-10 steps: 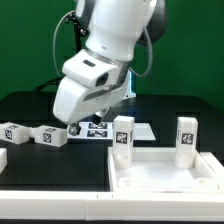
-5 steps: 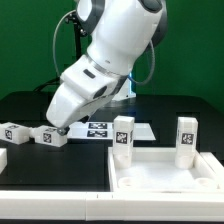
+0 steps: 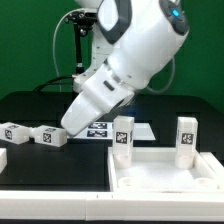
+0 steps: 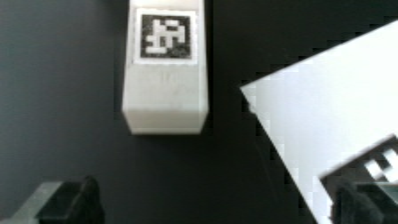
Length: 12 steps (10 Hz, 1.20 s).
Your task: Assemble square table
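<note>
Claw (image 4: 210,198) wide open, empty; dark fingertips (image 4: 61,200) hover over matte black table (image 4: 71,130), touching nothing. Chunky white plastic leg (image 4: 166,75) lies flat ahead of jaws, square black-and-white tag (image 4: 164,35) on top. Thin flat marker board (image 4: 329,110) beside leg, apart. Square rimmed table top (image 3: 165,180) at table's edge nearest exterior camera, two upright legs (image 3: 123,138) at its far corners.

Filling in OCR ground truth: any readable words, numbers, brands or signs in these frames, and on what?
No words, numbers or brand names can be read in either view.
Leg: black-and-white square tag, a pattern only, no characters.
Marker board: similar printed patterns, too small to make out.
</note>
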{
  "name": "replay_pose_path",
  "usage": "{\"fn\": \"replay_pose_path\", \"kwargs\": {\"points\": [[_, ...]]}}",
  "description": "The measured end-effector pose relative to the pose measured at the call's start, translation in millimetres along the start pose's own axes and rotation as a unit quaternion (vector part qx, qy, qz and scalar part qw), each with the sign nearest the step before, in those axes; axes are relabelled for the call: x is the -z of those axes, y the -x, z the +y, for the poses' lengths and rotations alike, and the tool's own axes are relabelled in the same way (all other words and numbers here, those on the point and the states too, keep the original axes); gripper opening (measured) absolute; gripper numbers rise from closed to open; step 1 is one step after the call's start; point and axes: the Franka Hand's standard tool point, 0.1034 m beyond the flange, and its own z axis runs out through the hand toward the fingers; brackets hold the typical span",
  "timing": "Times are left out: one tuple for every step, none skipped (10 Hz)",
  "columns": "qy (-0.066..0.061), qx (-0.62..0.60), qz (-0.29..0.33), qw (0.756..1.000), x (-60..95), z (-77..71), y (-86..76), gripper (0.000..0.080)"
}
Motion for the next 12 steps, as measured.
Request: {"fn": "replay_pose_path", "kwargs": {"points": [[0.005, -0.008, 0.004, 1.0, -6.7, 5.0, 10.6, 0.0649], [0.016, -0.016, 0.021, 1.0, -15.4, 10.0, 19.5, 0.0649], [0.017, -0.031, 0.025, 0.999, -21.9, 11.1, 26.3, 0.0649], [0.02, -0.035, 0.026, 0.999, -19.2, 11.0, 24.5, 0.0649], [0.019, -0.03, 0.026, 0.999, -19.1, 10.3, 22.9, 0.0649], [0.019, -0.029, 0.026, 0.999, -19.6, 10.1, 22.8, 0.0649], [0.019, -0.029, 0.026, 0.999, -19.6, 10.0, 22.7, 0.0649], [0.019, -0.029, 0.026, 0.999, -19.7, 9.9, 22.5, 0.0649], [0.018, -0.031, 0.021, 0.999, -21.8, 10.9, 23.2, 0.0649], [0.016, -0.044, 0.015, 0.999, -27.6, 18.3, 30.2, 0.0649], [0.018, -0.057, 0.014, 0.998, -27.0, 21.1, 33.6, 0.0649], [0.013, -0.067, -0.003, 0.998, -26.6, 18.4, 36.3, 0.0649]]}}
